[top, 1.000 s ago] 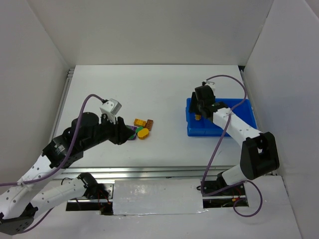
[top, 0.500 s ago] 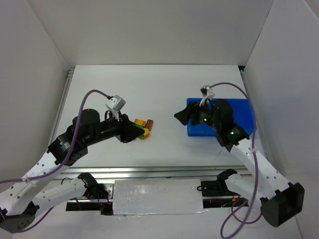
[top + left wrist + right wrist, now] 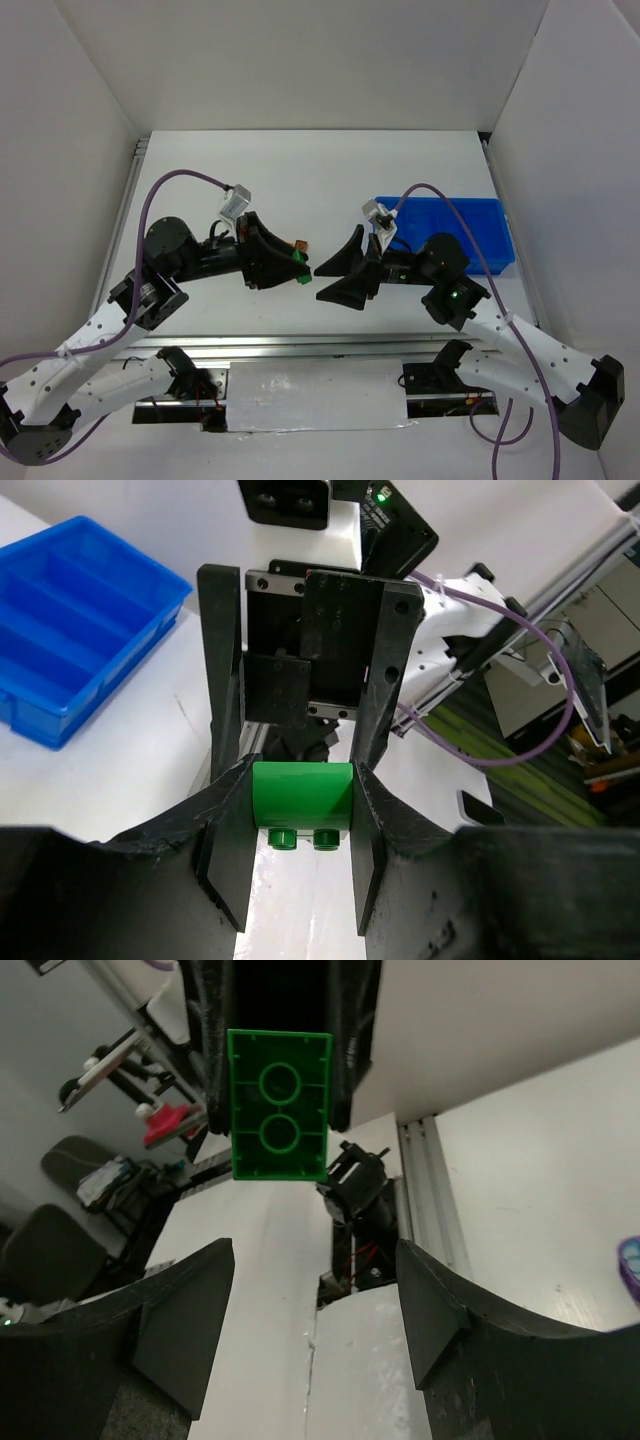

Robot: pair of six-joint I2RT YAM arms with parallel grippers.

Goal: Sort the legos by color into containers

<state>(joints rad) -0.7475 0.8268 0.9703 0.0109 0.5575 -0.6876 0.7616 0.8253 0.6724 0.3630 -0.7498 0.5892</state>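
My left gripper (image 3: pixel 289 266) is shut on a green lego (image 3: pixel 302 795), held off the table near its middle, studs toward the wrist camera. My right gripper (image 3: pixel 320 283) stands open just to the right, facing the left one, with nothing between its fingers. In the right wrist view the green lego (image 3: pixel 280 1105) shows its hollow underside just beyond the open fingertips. A brown lego (image 3: pixel 299 243) lies on the table behind the left gripper; other legos are hidden by it. The blue tray of containers (image 3: pixel 480 215) sits at the right, partly behind the right arm.
White walls close in the table on the left, back and right. A metal rail (image 3: pixel 300 345) runs along the near edge by the arm bases. A purple piece (image 3: pixel 632 1265) shows at the right edge of the right wrist view.
My right arm has swung from over the blue tray to the table's middle and now faces the left gripper. My left gripper has risen and moved right with the green lego.
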